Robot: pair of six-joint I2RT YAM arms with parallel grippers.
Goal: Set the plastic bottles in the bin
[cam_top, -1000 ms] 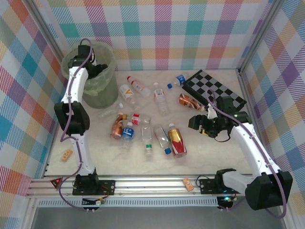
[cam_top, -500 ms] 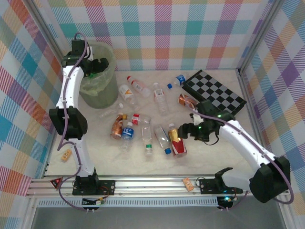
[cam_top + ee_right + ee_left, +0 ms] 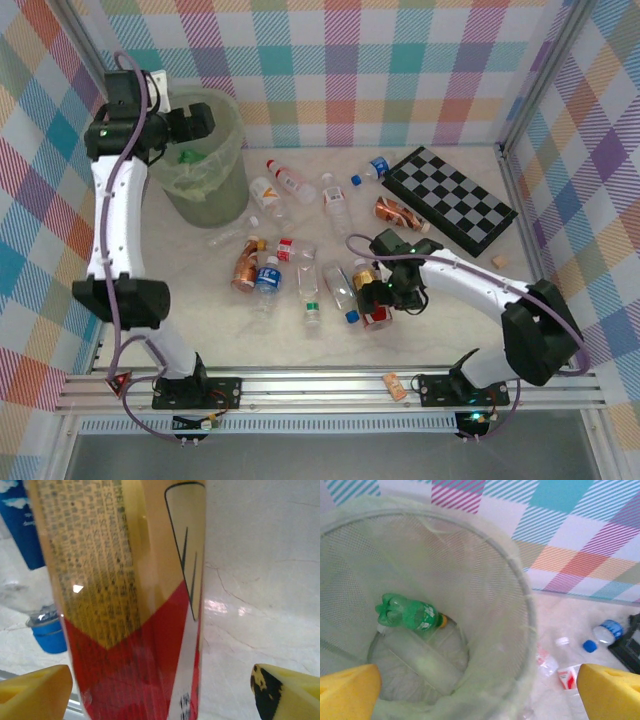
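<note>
My left gripper [image 3: 190,122] hangs open over the pale-green bin [image 3: 210,195], its yellow fingertips [image 3: 347,690] wide apart with nothing between them. A green bottle [image 3: 412,616] lies at the bottom of the bin beside a clear one [image 3: 420,657]. My right gripper [image 3: 385,292] is open and low over a red-and-gold bottle [image 3: 372,300]. That bottle [image 3: 135,605] stands between the spread fingers, apart from both. Several more bottles lie on the table, among them a blue-labelled one [image 3: 268,275], an amber one [image 3: 245,265] and a clear one [image 3: 338,210].
A black-and-white checkerboard [image 3: 450,195] lies at the back right, with an amber bottle [image 3: 395,212] at its near corner. Small wooden blocks sit at the left [image 3: 139,323], on the front rail [image 3: 396,385] and at the right [image 3: 497,261]. Plaid walls close in three sides.
The left gripper has lifted up and back out of the bin, and the green bottle now lies inside. The right gripper has swung left and down over the red-and-gold bottle.
</note>
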